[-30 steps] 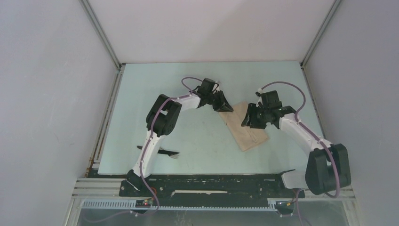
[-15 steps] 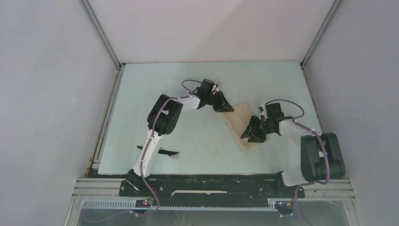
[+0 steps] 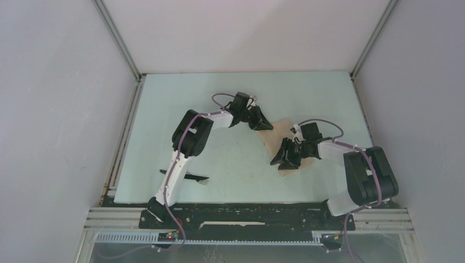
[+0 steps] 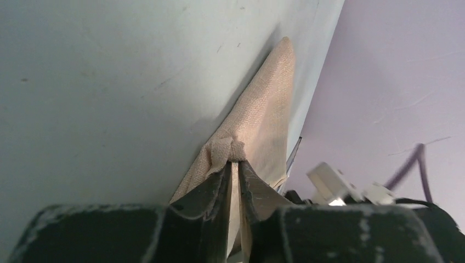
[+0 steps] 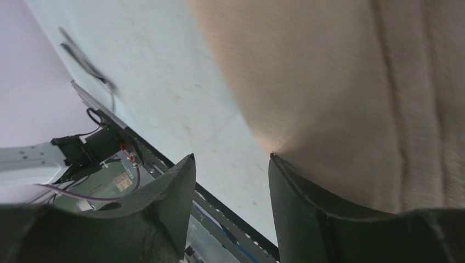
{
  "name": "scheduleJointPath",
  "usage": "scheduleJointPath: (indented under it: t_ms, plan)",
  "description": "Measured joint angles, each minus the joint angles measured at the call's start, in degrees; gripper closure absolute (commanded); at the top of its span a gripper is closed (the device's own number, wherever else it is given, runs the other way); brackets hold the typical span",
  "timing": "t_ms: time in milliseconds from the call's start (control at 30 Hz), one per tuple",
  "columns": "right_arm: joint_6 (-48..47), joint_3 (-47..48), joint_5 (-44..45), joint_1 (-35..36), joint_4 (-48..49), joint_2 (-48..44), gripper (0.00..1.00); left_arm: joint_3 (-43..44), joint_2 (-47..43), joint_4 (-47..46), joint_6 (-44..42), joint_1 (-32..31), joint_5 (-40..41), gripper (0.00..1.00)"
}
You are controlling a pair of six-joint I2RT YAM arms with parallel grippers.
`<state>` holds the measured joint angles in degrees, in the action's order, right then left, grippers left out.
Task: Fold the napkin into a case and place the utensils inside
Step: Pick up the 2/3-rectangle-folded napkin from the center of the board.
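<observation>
Pinching a bunched corner of the napkin (image 4: 268, 104) between nearly closed jaws, the left gripper (image 4: 234, 164) sits just above the centre of the top view, at the cloth's upper-left end. From there the folded cloth runs toward the lower right across the table (image 3: 164, 109). Low over its lower end is the right gripper (image 5: 230, 164), its 2 fingers parted with bare table between them and 1 fingertip at the cloth's edge. Lying well apart at lower left, the utensils (image 3: 192, 177) are partly hidden behind the left arm.
</observation>
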<state>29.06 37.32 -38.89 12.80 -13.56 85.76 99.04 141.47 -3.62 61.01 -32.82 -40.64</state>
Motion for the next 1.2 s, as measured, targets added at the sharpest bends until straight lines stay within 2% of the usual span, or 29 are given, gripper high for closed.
scheduleJointPath:
  t_ms: [100,233,367,567,733,1067,1200]
  plan:
    - [-0.4,-1.6,0.8,-1.7,-2.3,0.5,0.39,0.0,-0.2,-0.1,0.0,0.0,-0.1,0.68]
    - [-2.6,-0.6,4.2,-3.7,-6.9,-5.0,0.32,0.0,-2.3,1.3,0.0,0.0,-0.1,0.5]
    - [-5.2,5.6,10.6,-5.9,-14.0,-9.7,0.25,0.0,-7.3,2.4,0.0,0.0,-0.2,0.41]
    - [-7.6,14.3,18.0,-15.0,-18.4,-8.0,0.24,-1.3,-19.7,2.8,-0.2,0.0,-0.6,0.38]
    - [-8.0,15.3,17.3,-22.3,-18.4,-0.3,0.26,-10.0,-33.8,1.7,-1.3,0.0,-1.0,0.37]
    - [-8.2,13.2,11.1,-25.6,-16.7,5.0,0.29,-32.5,-49.9,3.0,-5.8,-0.7,-1.5,0.37]
    - [-8.2,11.0,9.1,-26.1,-15.8,5.3,0.41,-39.3,-54.1,4.2,-6.6,-1.7,-1.1,0.37]
